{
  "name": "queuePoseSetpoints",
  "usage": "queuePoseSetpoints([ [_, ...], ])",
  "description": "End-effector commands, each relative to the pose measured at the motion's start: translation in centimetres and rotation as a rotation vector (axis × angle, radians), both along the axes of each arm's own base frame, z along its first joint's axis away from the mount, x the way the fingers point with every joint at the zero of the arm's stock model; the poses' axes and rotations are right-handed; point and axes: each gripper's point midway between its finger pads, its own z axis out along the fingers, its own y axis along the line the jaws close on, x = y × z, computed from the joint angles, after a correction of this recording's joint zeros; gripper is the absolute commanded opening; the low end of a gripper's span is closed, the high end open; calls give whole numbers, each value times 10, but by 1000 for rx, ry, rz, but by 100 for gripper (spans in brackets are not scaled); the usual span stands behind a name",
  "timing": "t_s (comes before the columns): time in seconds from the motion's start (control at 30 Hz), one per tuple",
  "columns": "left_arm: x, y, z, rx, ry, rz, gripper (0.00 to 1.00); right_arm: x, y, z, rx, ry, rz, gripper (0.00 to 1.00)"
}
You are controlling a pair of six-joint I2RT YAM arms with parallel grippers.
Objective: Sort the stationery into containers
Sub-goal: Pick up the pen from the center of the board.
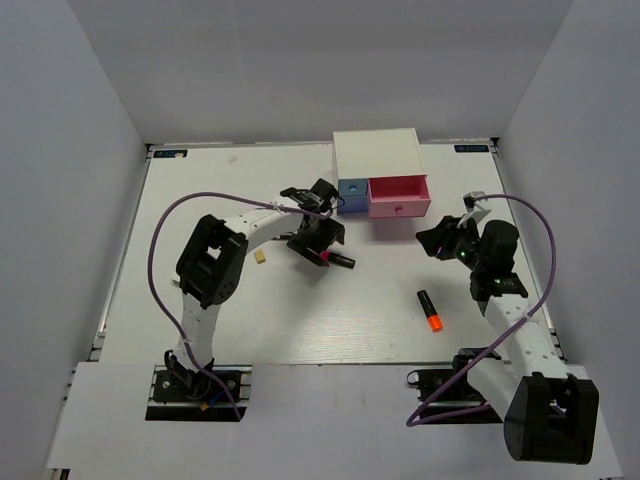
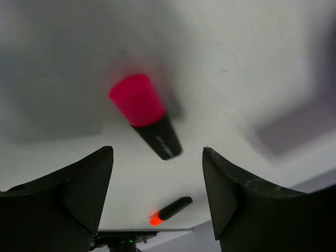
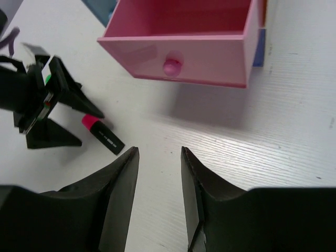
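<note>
A black marker with a pink end [image 1: 338, 260] lies on the table in front of the white drawer box [image 1: 375, 152]. My left gripper [image 1: 318, 244] hovers right over it, open and empty; in the left wrist view the marker [image 2: 144, 114] lies just beyond the fingertips [image 2: 102, 157]. The orange-ended marker [image 1: 431, 311] lies at mid right and shows far off in the left wrist view [image 2: 170, 210]. A tan eraser block [image 1: 261, 257] lies left of the left gripper. The pink drawer [image 3: 178, 52] stands pulled out, its visible inside bare. My right gripper [image 3: 160, 152] is partly shut and empty in front of it. The green-ended marker is not seen.
The small blue drawer [image 1: 352, 194] is beside the pink drawer [image 1: 399, 196]. A strip of the wide blue-purple front [image 3: 257, 52] shows under the pink drawer's right side. Grey walls close in the table on three sides.
</note>
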Motion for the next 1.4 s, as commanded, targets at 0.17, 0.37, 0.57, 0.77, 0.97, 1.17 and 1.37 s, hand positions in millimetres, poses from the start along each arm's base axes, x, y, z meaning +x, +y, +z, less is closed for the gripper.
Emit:
queuePoseSetpoints([
  [0.17,-19,11,-1,88,97,20,79,3,-15,3,-6,-44,-62,44],
  [0.37,-10,7,-15,127,116,25,79,4,-20,7,-21,-56,-71,45],
  [0.57,-10,7,-31,172,163,3,77,2,-22,7,-20,-57,-79,45],
  [0.77,-12,9,-35,184,167,-29,52,1,-23,7,-17,-59,-83,45],
  [0.97,-12,7,-8,142,68,-191,8,1,-23,9,-35,-71,-66,46],
  [1.17,-11,2,54,84,-169,-463,0,-3,-22,14,-74,-136,-36,49],
  [1.37,7,-7,153,60,-720,-748,0,-15,-13,12,-185,-215,98,52],
])
